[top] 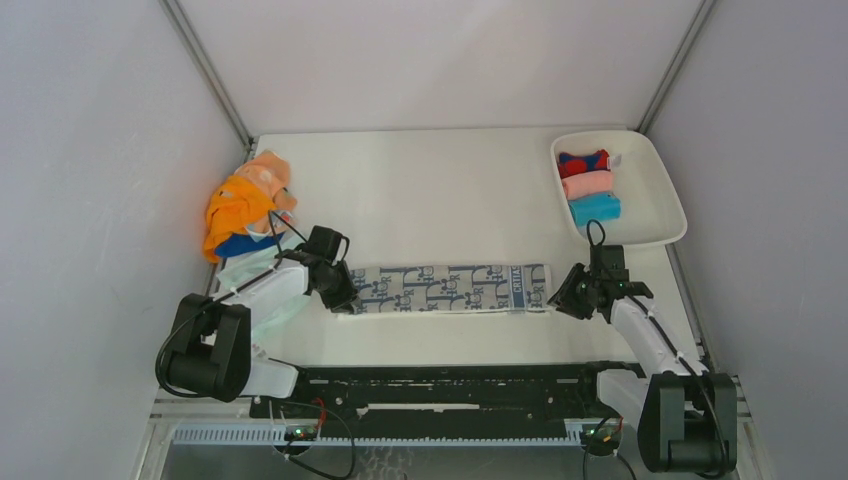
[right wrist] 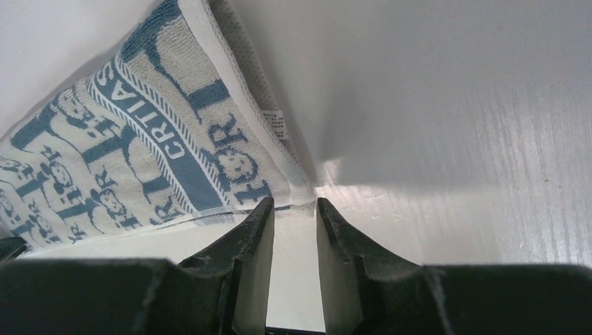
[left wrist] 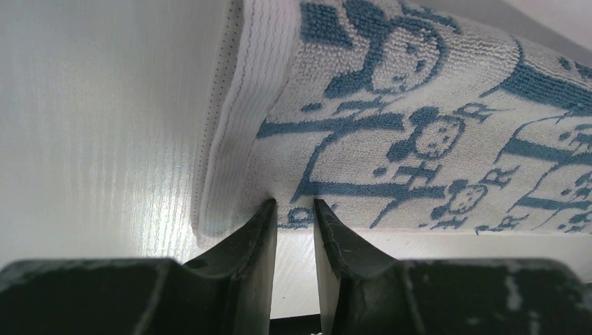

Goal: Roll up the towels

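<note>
A white towel with a blue print lies flat as a long folded strip across the near middle of the table. My left gripper is at its left end; in the left wrist view the fingertips rest at the near edge of the towel, a narrow gap apart, with mostly bare table showing between them. My right gripper is at the right end; its tips touch the towel's near right corner, also narrowly open. Neither visibly pinches the cloth.
A white tray at the back right holds three rolled towels: red-and-blue, pink, light blue. A pile of unrolled towels, orange on top, lies at the left wall. White walls enclose the table.
</note>
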{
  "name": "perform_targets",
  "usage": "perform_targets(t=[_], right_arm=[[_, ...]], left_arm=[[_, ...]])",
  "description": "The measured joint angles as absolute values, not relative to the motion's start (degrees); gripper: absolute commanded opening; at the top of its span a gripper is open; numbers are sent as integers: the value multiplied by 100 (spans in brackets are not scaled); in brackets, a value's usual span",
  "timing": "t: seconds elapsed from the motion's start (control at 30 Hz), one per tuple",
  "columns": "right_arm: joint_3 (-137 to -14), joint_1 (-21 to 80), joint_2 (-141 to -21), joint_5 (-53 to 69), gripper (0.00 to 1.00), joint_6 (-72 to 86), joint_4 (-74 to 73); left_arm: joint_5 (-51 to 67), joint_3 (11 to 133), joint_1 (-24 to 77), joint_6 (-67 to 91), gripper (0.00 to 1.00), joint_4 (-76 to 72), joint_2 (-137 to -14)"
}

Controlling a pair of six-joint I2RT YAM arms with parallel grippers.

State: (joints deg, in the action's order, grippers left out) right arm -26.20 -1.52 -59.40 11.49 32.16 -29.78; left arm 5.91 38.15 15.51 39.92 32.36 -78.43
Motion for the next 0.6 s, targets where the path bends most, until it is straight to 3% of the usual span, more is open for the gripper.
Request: perform_targets(t=[0.6], right_arm=[[-2744,681,-6198,403,21,3511,-3420]], left_arm=[[554,3815,1551,3992,31,3247,-7843]])
